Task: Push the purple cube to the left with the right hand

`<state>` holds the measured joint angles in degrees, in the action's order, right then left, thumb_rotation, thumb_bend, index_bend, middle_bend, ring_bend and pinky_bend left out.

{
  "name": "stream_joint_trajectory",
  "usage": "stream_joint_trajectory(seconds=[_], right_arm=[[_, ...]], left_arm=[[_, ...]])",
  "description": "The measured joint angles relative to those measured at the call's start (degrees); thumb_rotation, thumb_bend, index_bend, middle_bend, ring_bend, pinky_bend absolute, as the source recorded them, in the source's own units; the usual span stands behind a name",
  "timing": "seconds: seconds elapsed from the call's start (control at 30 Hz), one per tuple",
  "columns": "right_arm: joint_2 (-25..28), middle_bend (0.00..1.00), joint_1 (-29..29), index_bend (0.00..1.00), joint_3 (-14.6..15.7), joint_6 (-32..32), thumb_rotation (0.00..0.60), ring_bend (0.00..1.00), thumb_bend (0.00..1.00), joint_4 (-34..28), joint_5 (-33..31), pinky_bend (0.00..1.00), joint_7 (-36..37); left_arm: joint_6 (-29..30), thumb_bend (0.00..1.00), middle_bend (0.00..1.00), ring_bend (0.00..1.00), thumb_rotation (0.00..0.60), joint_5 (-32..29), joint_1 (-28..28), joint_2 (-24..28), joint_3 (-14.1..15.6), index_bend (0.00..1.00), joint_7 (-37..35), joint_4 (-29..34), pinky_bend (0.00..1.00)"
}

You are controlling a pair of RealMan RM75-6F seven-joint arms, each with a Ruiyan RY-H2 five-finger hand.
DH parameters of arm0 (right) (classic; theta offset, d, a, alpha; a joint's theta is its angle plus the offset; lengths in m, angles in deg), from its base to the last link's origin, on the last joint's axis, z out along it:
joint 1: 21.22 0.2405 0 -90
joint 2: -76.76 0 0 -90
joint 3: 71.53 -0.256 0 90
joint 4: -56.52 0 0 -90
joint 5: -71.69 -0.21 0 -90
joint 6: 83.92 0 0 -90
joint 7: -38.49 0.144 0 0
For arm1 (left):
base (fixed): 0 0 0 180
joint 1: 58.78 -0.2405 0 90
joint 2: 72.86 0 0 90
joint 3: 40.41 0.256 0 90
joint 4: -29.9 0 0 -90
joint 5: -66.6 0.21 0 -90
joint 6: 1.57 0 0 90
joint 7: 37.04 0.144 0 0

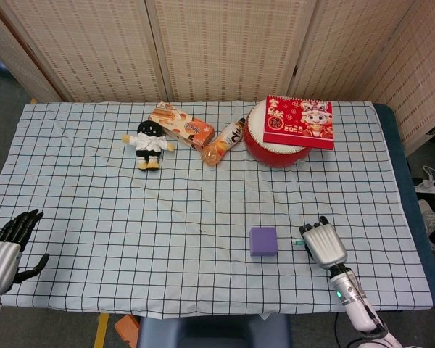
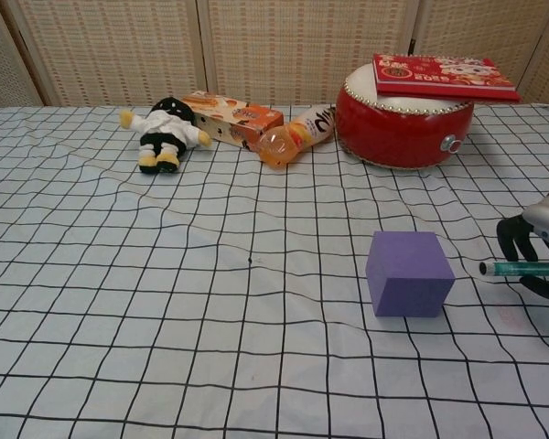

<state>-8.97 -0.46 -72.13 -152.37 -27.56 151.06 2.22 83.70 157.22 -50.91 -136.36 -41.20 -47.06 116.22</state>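
While the small purple foam cube (image 1: pixel 264 241) sits on the checked cloth table (image 1: pixel 94 188) near its front edge, right of the middle, the right hand (image 1: pixel 324 243) rests just beside it, not touching. Its fingers (image 2: pixel 520 251) curl around a thin green pen (image 2: pixel 522 268), so it is holding that. If the pen tip hits first, the cube may spin instead of sliding left. The left hand (image 1: pixel 7 246) lies spread near the front left corner.

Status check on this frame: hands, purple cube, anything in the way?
Right hand right of purple cube, not touching, holding a green pen. Left hand open at table's near-left edge. Nothing between hand and cube; cloth left of it bare.
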Motion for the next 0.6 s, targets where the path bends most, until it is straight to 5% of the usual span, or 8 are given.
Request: stream_joint_trajectory(seconds=[0.6], right_arm=[[-7.19,0.85,7.72,0.97,-4.09,6.47,0.600,0.56,0.48,-3.82,-4.50,0.31,-11.90]], left_arm=[[0.00,0.36,0.00,0.00,0.600,-0.02,0.02,0.66,0.00,0.00,-2.03,-0.26,0.12]])
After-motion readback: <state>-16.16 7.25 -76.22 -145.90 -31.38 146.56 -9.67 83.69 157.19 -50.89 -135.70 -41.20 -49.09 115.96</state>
